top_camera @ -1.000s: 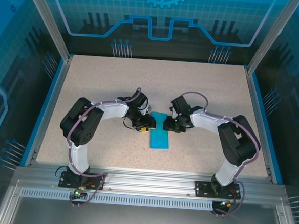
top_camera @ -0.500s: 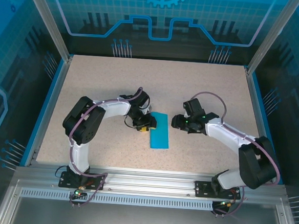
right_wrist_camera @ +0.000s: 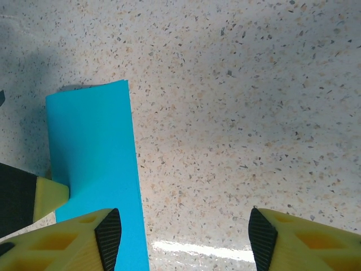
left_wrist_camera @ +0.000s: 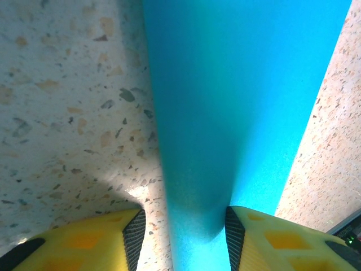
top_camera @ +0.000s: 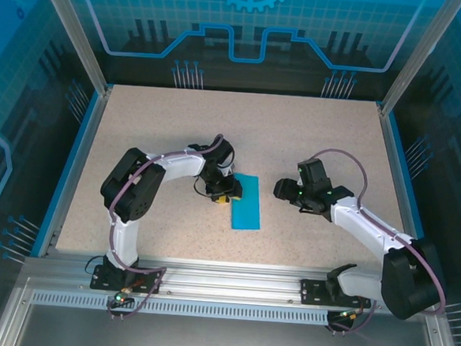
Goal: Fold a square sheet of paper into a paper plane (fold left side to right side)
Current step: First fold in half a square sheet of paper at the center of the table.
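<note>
You have the square sheet of paper (top_camera: 245, 206), folded to a narrow strip, lying flat at the middle of the table (top_camera: 312, 139). The left gripper (top_camera: 226, 195) sits at its far left edge, jaws parted astride the strip, not clamped. The right gripper (top_camera: 280, 189) stands apart to the right, released and holding nothing.

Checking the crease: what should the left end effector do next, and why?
Probably slide the left end effector along the left edge of the folded paper to flatten it: its fingers flank the paper there, while the right end effector stands open, aside.
</note>
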